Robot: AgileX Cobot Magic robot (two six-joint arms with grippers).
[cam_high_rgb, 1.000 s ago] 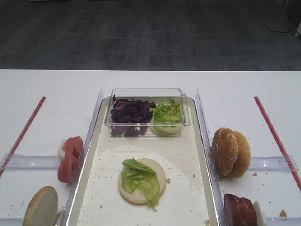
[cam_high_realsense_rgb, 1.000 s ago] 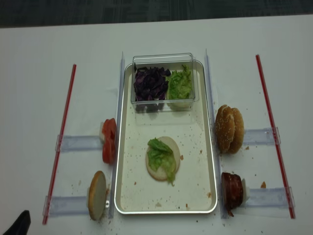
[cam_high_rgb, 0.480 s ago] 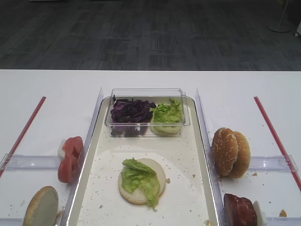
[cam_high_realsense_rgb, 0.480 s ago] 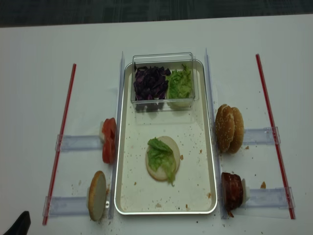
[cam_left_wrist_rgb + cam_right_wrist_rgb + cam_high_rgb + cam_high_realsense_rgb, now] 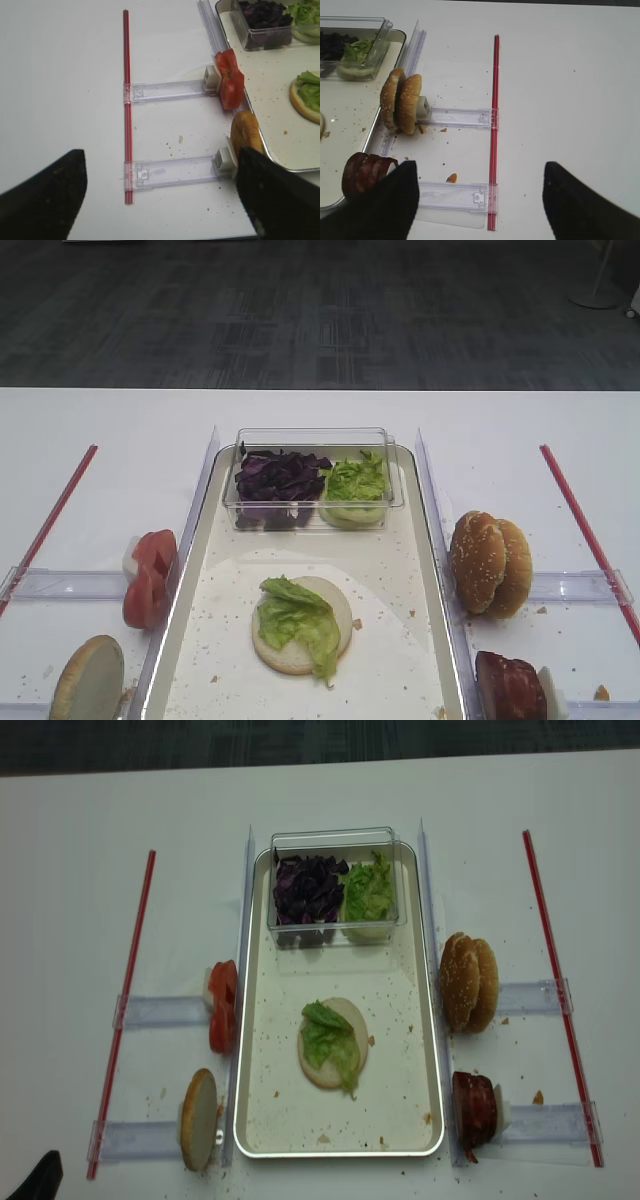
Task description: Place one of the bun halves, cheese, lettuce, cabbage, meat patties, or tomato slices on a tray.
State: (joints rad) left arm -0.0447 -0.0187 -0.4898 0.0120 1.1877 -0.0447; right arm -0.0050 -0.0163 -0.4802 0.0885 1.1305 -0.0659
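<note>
One bun half (image 5: 300,638) with lettuce leaf (image 5: 297,618) on tray (image 5: 425,640) — meat patties (image 5: 365,172) beside right gripper (image 5: 480,200) left jaw, untouched; both grippers spread, empty.

Cabbage (image 5: 309,888) dark purple; lettuce (image 5: 330,1033) light green; tomato slices (image 5: 222,1007) red; tray (image 5: 340,1149) silver

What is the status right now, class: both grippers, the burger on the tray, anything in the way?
Left gripper open, empty. Right gripper open, empty, near meat patties. Bun half with lettuce on tray. Nothing in the way.
</note>
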